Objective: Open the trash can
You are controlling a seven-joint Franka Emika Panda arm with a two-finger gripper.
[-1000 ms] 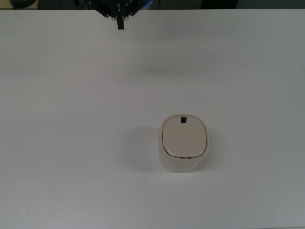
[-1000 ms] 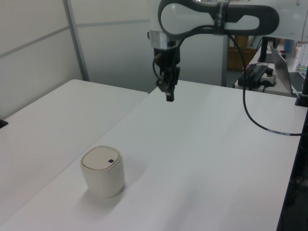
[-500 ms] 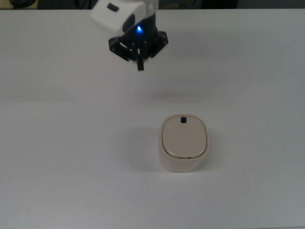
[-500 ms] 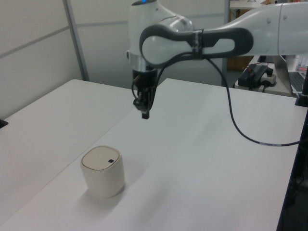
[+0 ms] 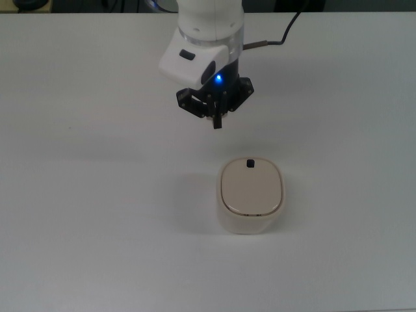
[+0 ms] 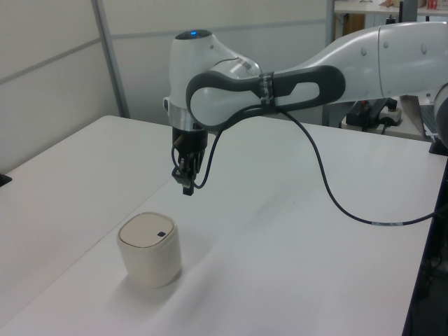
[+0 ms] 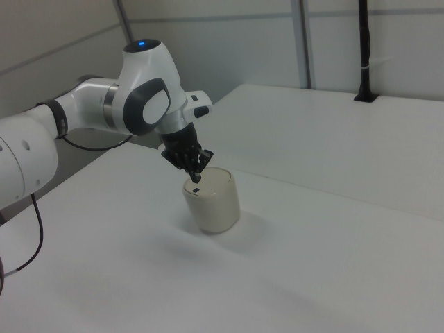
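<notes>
Trash can (image 5: 250, 195): rounded cream plastic, smooth beige lid down; end effector (image 5: 218, 121) clenched, empty.

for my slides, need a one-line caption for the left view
Panda arm's gripper hovers above and just behind the closed cream trash can on a white table.

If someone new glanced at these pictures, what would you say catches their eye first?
Probably the big white arm reaching over the table, its black claw pointing down with a blue light glowing just above it. Next, the small cream trash can, alone on the bare white surface below the claw in the top view, lid shut, with its black button on the edge nearest the claw.
</notes>
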